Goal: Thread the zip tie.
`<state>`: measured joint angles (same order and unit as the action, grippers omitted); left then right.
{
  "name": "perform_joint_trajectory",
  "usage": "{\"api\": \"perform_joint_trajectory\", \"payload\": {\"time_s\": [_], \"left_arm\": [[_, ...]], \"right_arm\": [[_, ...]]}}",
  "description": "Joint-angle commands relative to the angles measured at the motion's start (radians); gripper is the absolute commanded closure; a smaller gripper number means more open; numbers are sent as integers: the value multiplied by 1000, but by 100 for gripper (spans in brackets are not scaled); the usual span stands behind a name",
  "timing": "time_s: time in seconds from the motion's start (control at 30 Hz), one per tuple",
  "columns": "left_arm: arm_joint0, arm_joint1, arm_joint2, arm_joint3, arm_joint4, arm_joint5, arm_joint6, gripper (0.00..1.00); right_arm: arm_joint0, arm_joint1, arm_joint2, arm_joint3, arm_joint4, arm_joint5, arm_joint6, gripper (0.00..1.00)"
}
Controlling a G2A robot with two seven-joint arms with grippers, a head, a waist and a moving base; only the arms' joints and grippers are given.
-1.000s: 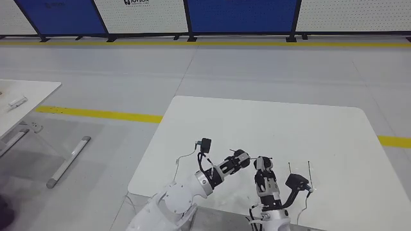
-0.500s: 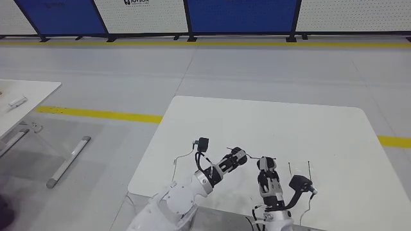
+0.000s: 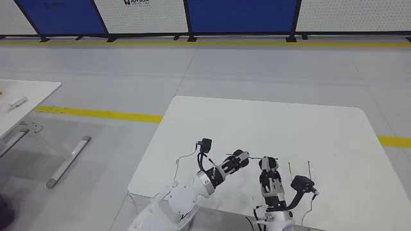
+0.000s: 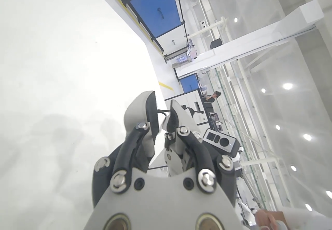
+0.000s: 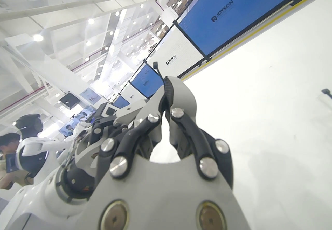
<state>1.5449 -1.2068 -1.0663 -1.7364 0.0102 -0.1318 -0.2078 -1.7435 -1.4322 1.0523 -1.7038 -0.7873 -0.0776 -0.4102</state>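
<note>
A thin black zip tie (image 3: 254,159) spans the short gap between my two grippers near the table's front edge. My right gripper (image 5: 166,82) is shut on the zip tie (image 5: 156,66), whose small head end sticks out past the fingertips. In the top view the right gripper (image 3: 267,163) sits just right of the left gripper (image 3: 240,157). My left gripper (image 4: 163,97) has its fingers a narrow way apart. A short piece of the zip tie (image 4: 162,111) crosses the gap between its pads.
Two more black zip ties (image 3: 289,168) (image 3: 309,167) lie on the white table (image 3: 270,122) just right of the right arm; one of these zip ties (image 5: 326,92) also appears in the right wrist view. The far half of the table is bare.
Both grippers shifted only slightly. The right gripper drew a little to the right, and the zip tie now shows as a line between the two grippers.
</note>
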Motion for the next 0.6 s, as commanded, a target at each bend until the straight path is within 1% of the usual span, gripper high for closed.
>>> {"api": "perform_joint_trajectory", "payload": {"time_s": [0.0,0.07,0.17,0.37,0.47,0.57], "left_arm": [[0,1,0,-1,3,2,-1,84],[0,1,1,-3,5,4,-1,84],[2,2,4,-7,15,11,-4,87],[-1,2,12,-9,25,25,-3,87],[-5,2,15,-9,23,30,-3,85],[-10,2,18,-8,23,35,-3,89]], "right_arm": [[0,0,0,0,-1,2,-1,100],[1,0,-1,0,-4,4,-3,100],[2,-1,-2,0,-7,7,-7,100],[5,-2,-5,2,-13,12,-15,100],[6,-2,-6,4,-14,14,-17,100],[7,-3,-6,5,-15,16,-18,100]]}}
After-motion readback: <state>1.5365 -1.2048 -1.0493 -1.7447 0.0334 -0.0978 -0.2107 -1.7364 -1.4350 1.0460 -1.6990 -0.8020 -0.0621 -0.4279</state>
